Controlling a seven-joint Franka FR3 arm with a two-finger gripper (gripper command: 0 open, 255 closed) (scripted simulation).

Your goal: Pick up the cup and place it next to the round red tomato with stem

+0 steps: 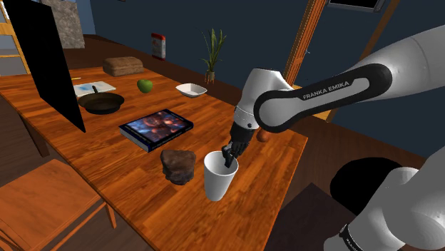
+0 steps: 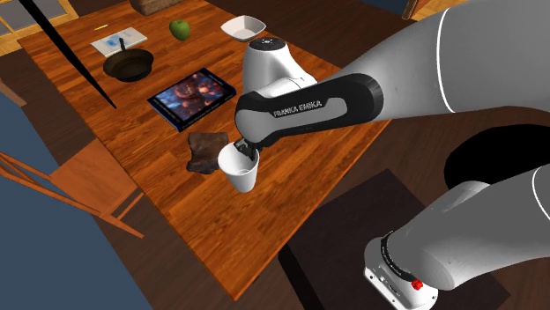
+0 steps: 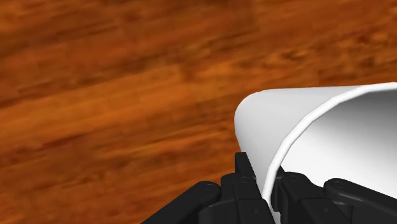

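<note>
Dark blue walls close off the room behind a long wooden bench (image 1: 107,164) whose reddish-brown boards run across the shoulder view. Over its near end reaches the white arm (image 1: 321,96), bent down toward the bench edge closest to the stand. A tall black panel (image 1: 46,60) stands slanted at the bench's far left end in the shoulder view, and a wooden chair (image 1: 43,200) sits off the bench's left edge in the same view. A book (image 1: 155,128) with a dark picture cover lies flat mid-bench, with a black frying pan (image 1: 100,103) beyond it toward the panel. A brown lump (image 1: 177,165) lies near the bench's front edge. Just to its right in the shoulder view is the white cup (image 1: 217,182), upright or nearly so; I cannot tell whether its base touches the wood. The black fingers (image 1: 228,153) are clenched on the cup's rim, one inside the wall and one outside. A white bowl (image 1: 191,90) and a green apple (image 1: 145,85) sit farther back. The tomato (image 1: 264,137) peeks out behind the arm, near the cup but apart from it.
</note>
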